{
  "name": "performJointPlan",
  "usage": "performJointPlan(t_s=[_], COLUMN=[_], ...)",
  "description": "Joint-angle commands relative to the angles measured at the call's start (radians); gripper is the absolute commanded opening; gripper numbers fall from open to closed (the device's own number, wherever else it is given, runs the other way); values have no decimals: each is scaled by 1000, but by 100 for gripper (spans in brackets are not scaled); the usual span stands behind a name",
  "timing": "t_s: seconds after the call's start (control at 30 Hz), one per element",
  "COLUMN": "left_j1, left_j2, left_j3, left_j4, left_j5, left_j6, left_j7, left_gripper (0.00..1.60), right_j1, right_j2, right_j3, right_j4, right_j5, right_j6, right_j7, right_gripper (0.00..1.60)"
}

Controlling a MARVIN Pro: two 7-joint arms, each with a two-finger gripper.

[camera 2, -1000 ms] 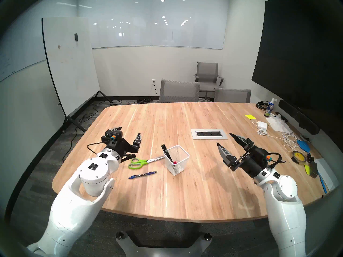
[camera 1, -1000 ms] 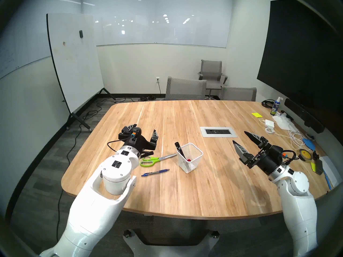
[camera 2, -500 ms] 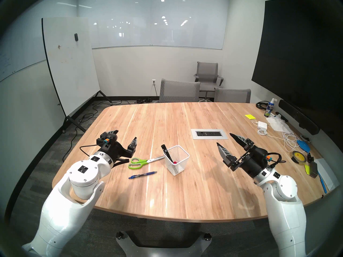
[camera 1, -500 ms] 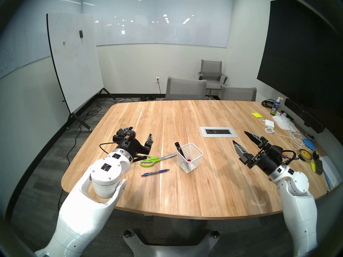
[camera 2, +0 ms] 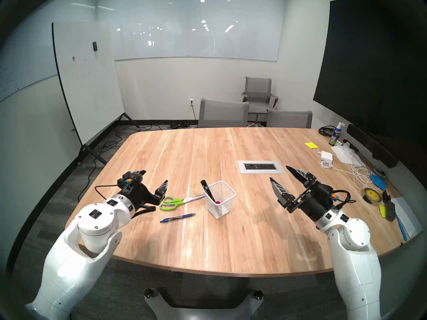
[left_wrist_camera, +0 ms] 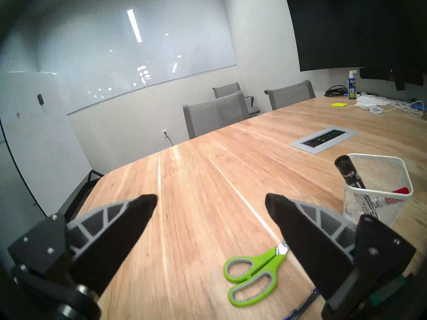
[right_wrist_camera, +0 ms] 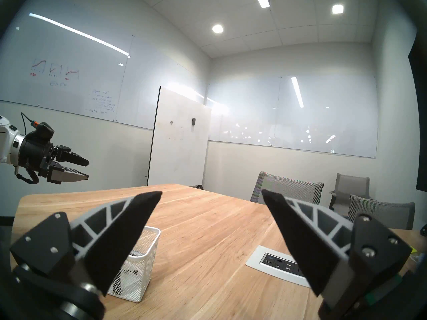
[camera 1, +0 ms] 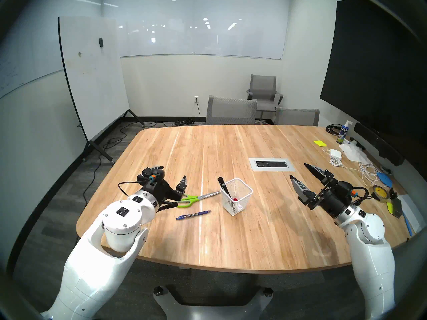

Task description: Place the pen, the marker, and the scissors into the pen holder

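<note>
Left tool (camera 1: pixel 172 174) and right tool (camera 1: pixel 298 171) both gape, empty.

Office meeting room. Large wooden conference table (camera 1: pixel 231 238) with inset power and data outlet panel (camera 1: pixel 272 164). Grey mesh office chairs (camera 1: pixel 231 110) at far edge. Wall-mounted glass whiteboard (camera 1: pixel 203 35), rolling whiteboard (camera 1: pixel 92 77) on castor stand, big dark wall screen (camera 1: pixel 374 65). Whiteboard cleaner spray bottle (camera 1: pixel 343 132), yellow sticky notes (camera 1: pixel 319 143), white charger with cable (camera 1: pixel 335 153) on table's right side.
</note>
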Motion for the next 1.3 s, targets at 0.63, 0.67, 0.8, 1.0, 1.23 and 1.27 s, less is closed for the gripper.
performJointPlan(t_s=[0.63,0.67,0.8,1.0,1.23,1.27], left_j1=[-12,-14,-25,-35,-62,-72], left_j2=[95,98,106,124,157,169], left_j3=[-27,-26,-35,-38,-40,-41], left_j4=[1,4,29,61,88,101], left_j5=[3,5,-6,-10,-18,-24], left_j6=[25,24,23,12,4,-4], left_j7=[-112,-116,-143,-172,-228,-254], left_gripper=[160,160,160,160,160,160], right_j1=[8,8,8,8,8,8], right_j2=[-1,-1,-1,-1,-1,-1], right_j3=[2,2,2,2,2,2], right_j4=[-14,-14,-14,-14,-14,-14], right_j5=[4,4,4,4,4,4], right_j6=[-4,-4,-4,-4,-4,-4], right_j7=[-1,-1,-1,-1,-1,-1], right_gripper=[160,160,160,160,160,160])
